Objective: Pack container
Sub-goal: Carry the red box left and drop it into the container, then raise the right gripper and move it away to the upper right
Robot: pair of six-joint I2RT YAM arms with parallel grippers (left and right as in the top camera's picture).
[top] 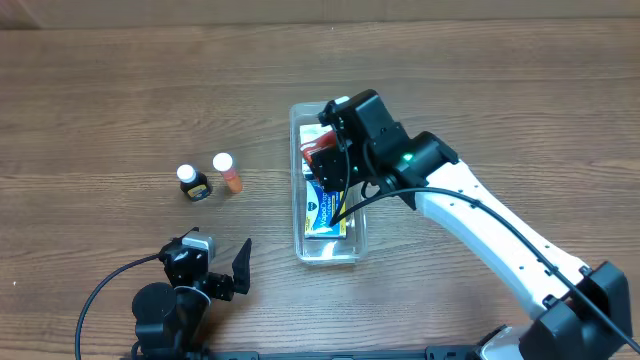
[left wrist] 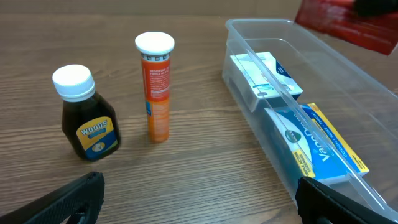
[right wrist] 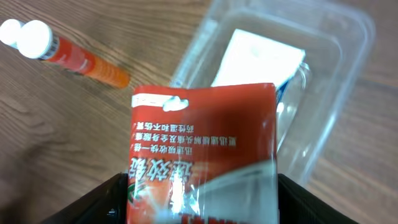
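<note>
The clear plastic container (top: 300,180) lies lengthwise at mid-table; it also shows in the left wrist view (left wrist: 261,143) and the right wrist view (right wrist: 348,56). Inside lie a white box (left wrist: 264,74) and a blue and yellow box (left wrist: 317,146). My right gripper (top: 325,160) is shut on a red packet (right wrist: 205,143) with white print, held over the container's far half. My left gripper (left wrist: 199,199) is open and empty near the table's front edge, left of the container. A dark syrup bottle (top: 193,183) and an orange tube (top: 229,173) stand upright left of the container.
Bare wooden tabletop surrounds the container. A black cable (top: 100,300) loops at the front left by the left arm. The right arm (top: 480,230) reaches in from the front right.
</note>
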